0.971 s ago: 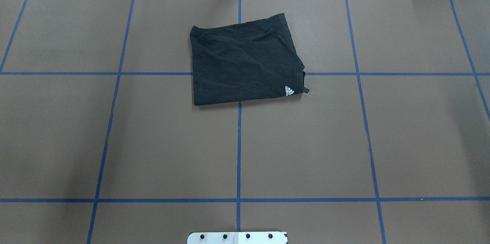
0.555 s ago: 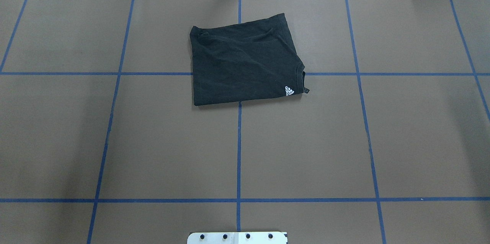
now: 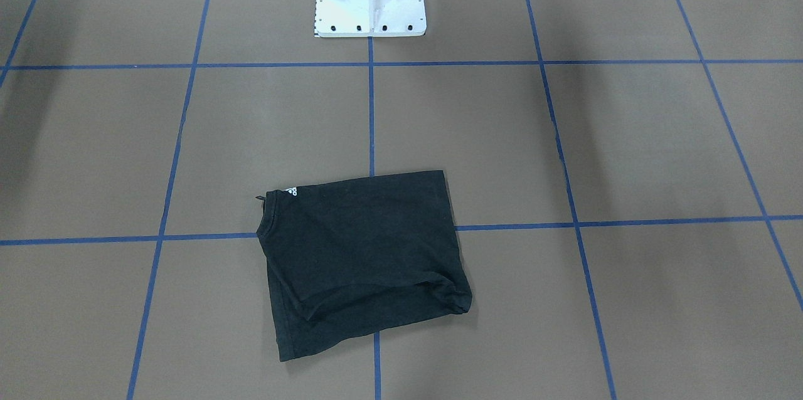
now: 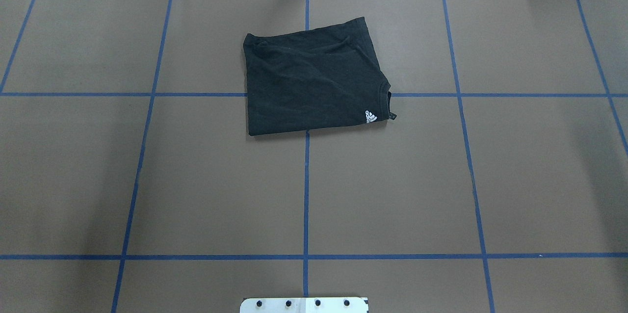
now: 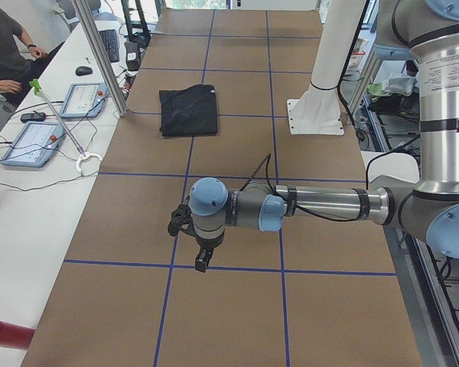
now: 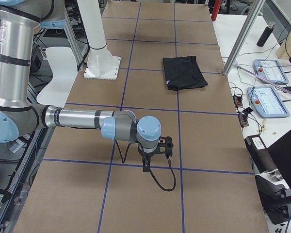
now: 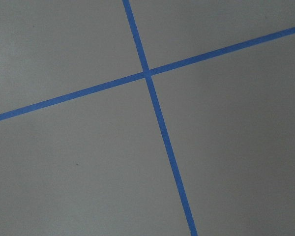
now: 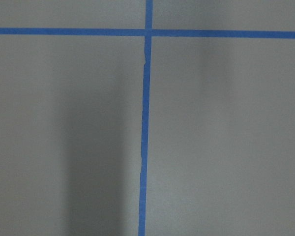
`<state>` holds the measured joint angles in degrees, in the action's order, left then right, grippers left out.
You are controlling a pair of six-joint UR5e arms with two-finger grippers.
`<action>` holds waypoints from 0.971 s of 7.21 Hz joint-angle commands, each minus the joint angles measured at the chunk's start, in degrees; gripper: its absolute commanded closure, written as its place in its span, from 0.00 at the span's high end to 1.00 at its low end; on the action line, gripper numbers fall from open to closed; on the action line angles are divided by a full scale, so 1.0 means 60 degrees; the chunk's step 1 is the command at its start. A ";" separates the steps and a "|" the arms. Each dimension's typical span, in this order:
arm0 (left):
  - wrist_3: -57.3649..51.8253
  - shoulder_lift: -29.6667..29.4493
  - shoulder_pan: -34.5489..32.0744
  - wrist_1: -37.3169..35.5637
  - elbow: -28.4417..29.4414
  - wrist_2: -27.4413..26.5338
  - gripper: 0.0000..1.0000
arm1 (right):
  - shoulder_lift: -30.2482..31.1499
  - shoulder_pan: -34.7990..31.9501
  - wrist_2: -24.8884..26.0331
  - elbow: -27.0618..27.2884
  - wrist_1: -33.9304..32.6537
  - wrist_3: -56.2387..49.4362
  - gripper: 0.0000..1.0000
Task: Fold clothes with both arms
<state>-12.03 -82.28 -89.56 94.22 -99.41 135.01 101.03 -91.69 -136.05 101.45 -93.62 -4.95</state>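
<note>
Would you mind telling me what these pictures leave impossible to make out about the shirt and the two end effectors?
Left end effector: seen only in the exterior left view, small; open or shut cannot be told.
Right end effector: the same, only in the exterior right view.
T-shirt: folded, so its own layers hide everything inside; only a small white logo shows.

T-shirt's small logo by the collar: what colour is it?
White, on the black T-shirt; the logo shows best in the overhead exterior view.
</note>
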 commanded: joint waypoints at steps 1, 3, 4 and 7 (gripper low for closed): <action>0.0012 -0.0027 0.0015 0.0000 -0.0013 -0.0002 1.00 | -0.0050 0.0004 -0.0029 0.0040 0.0032 0.0005 1.00; -0.0032 -0.0158 0.0015 0.0014 -0.0013 -0.0031 1.00 | -0.0210 0.0004 -0.0102 0.0084 0.0076 0.0005 1.00; -0.0046 -0.0173 0.0015 0.0058 -0.0013 -0.0031 1.00 | -0.0226 0.0004 -0.0117 0.0113 0.0076 0.0020 1.00; -0.0061 -0.0202 0.0015 0.0293 -0.0028 -0.0046 1.00 | -0.0475 0.0004 -0.0132 0.0041 0.0091 0.0005 1.00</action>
<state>-12.30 -83.36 -89.53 95.67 -99.56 134.75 98.81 -91.67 -136.90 101.96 -93.05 -4.89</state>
